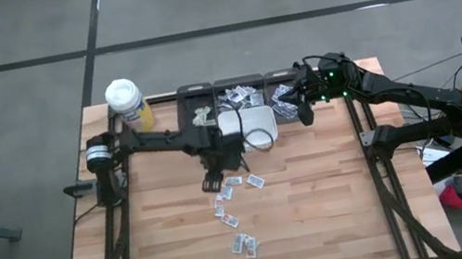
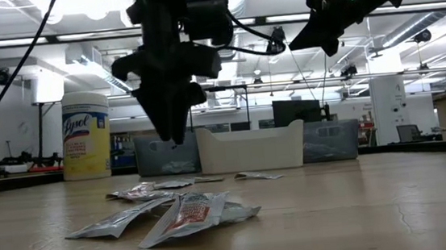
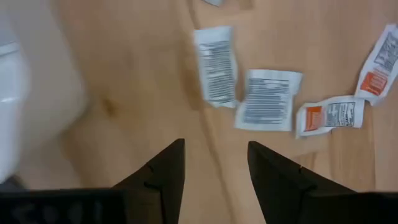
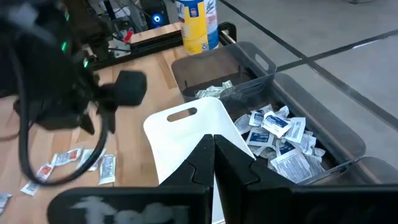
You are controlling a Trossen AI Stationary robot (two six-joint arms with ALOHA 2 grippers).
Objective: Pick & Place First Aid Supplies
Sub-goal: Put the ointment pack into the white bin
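Packets (image 1: 234, 212): small flat paper sachets, white-grey w/ fine black print, some w/ red-orange blocks. You have a loose trail of them on the wood table (image 1: 339, 215), running from just below the left gripper toward the near edge. Low view shows the nearest ones crinkled, edges lifted, a few overlapping (image 2: 184, 213). More packets heaped in the dark grey bins (image 1: 247, 83) at the table's far edge; right wrist view shows the middle bin's pile as a jumble, some w/ blue print (image 4: 277, 134).

Left gripper (image 1: 214, 181): hangs over the table mid-front, above the head of the trail, fingers apart, nothing between them. In its wrist view, two printed packets (image 3: 214, 65) lie just ahead of the fingertips (image 3: 176, 155), side by side, touching or nearly so; an orange-marked one sits beside them (image 3: 329, 115). Not touching any.

Right gripper (image 4: 213, 146): raised near the bins at the far right, fingers together, empty. Heaped bin just beside it.

White plastic tray (image 1: 249, 126), smooth, rounded corners, handle slot, sits against the bins. Table is pale butcher-block w/ visible seams. Yellow bottle w/ white lid (image 1: 126, 104) stands at far-left corner.
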